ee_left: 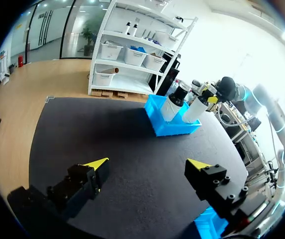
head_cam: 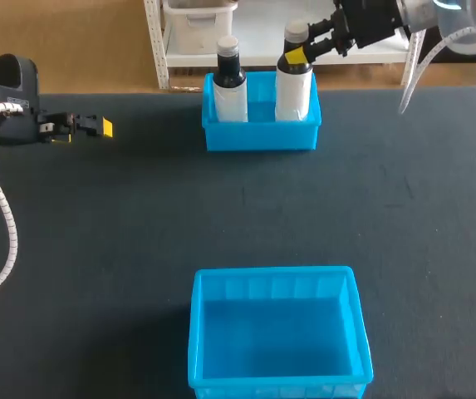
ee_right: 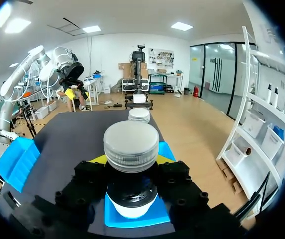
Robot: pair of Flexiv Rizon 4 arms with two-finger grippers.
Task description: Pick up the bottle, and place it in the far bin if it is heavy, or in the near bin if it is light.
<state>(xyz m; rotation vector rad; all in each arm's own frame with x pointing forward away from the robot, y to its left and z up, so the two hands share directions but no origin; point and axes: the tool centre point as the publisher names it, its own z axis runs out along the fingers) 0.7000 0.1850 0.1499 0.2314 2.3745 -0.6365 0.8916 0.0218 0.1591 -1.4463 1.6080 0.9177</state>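
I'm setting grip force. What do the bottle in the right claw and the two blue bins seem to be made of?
The bottle shows a dark glossy neck, plastic or glass, I cannot tell, over a matte white body; its pale cap looks like ribbed plastic. The far bin and near bin look like moulded blue plastic with a slight sheen.

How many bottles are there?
2. Both stand in the far bin: the left bottle stands free, and the right bottle has its neck held in the right pincer.
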